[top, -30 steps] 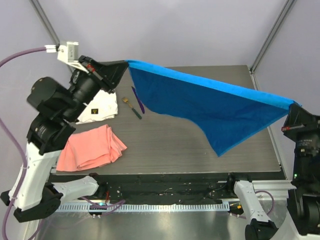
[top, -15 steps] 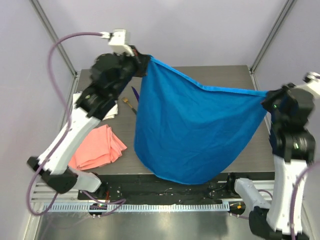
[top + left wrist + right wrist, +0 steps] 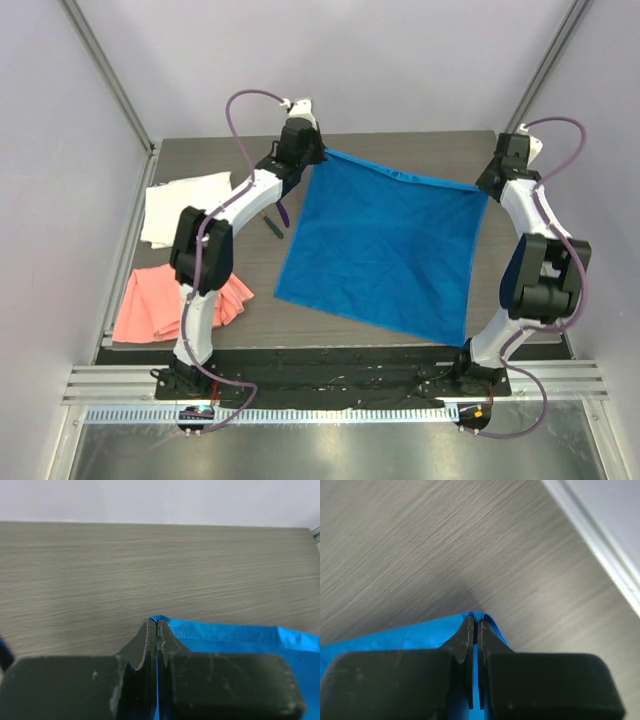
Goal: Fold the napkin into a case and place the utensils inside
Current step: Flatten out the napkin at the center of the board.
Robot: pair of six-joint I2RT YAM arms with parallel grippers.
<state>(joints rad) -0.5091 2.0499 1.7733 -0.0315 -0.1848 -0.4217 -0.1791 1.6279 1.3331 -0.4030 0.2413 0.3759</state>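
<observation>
The blue napkin (image 3: 385,245) is spread open and unfolded, its far edge still held up in the air. My left gripper (image 3: 322,152) is shut on its far left corner, and the cloth edge (image 3: 240,632) runs off to the right of the shut jaws (image 3: 157,622). My right gripper (image 3: 487,188) is shut on the far right corner, with cloth (image 3: 395,637) showing beside the jaws (image 3: 475,620). The purple utensil (image 3: 283,213) and the green-handled utensil (image 3: 272,226) lie just left of the napkin, partly hidden under my left arm.
A white cloth (image 3: 185,205) lies at the left of the table. A salmon-pink cloth (image 3: 165,300) lies in front of it near the left front edge. The table's right rail (image 3: 600,545) runs close beside my right gripper.
Both arms have reached out to the far side and come down. The napkin, which hung stretched in the air between the grippers, is now being lowered onto the table, its far edge still in the air.
</observation>
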